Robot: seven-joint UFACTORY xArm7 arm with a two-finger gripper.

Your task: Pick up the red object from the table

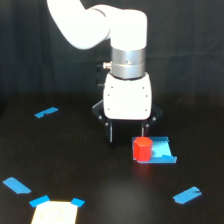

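Matte black, the worktop (75, 165) filled the whole lower field and carried everything else in the exterior view. Above it hung the white xArm6 arm (100, 25), its wrist block pointing straight down, with the fingers (127, 134) spread apart and holding nothing: one dark finger stood to the exterior view's left, the other showed just above the red object (142, 149). That object, a stubby red-orange cylinder, stood upright on the worktop, touching or overlapping the left edge of a flat blue square piece (161, 151); whether it rested partly on that piece could not be told. It lay slightly to the exterior view's right of the midline between the fingers. Judged by its look, it was light, rigid and smooth-sided, not fragile, so a firm pinch across its curved wall at mid-height would suit it; a low grip risked catching the blue piece. Smaller items lay well apart: a pale yellowish patch (55, 214) with blue-taped corners near the front edge, and blue tape strips at far left (46, 112), near left (16, 185) and near right (187, 195). None obstructed the descent.
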